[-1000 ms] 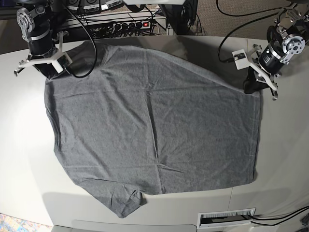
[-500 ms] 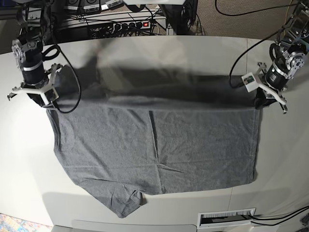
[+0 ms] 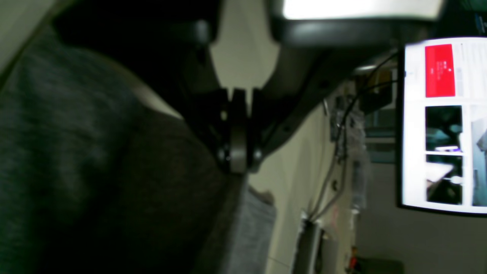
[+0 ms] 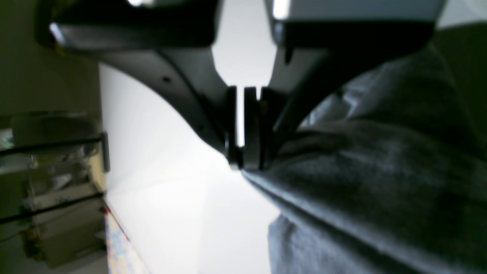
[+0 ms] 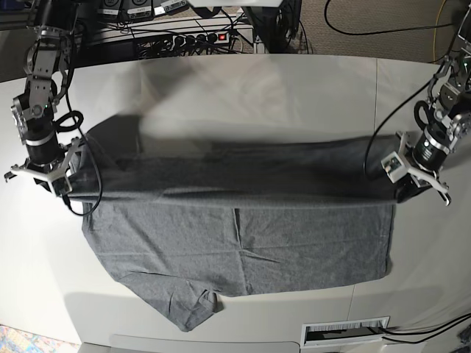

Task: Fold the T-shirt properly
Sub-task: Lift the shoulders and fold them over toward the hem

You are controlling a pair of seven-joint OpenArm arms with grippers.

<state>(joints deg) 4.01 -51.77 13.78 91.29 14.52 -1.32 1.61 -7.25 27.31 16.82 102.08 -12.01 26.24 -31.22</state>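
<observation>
Both sets of my fingers are clamped tight on the T-shirt (image 5: 243, 235): left fingers (image 5: 407, 193) pinching its edge at 3 o'clock, right fingers (image 5: 60, 190) at 9 o'clock. The far half hangs lifted between them, the near half lies flat on the worktop (image 5: 257, 81).

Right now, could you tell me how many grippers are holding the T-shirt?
2: the right gripper pinches the T-shirt at its far-left corner in the base view, the left gripper at its far-right corner.
</observation>
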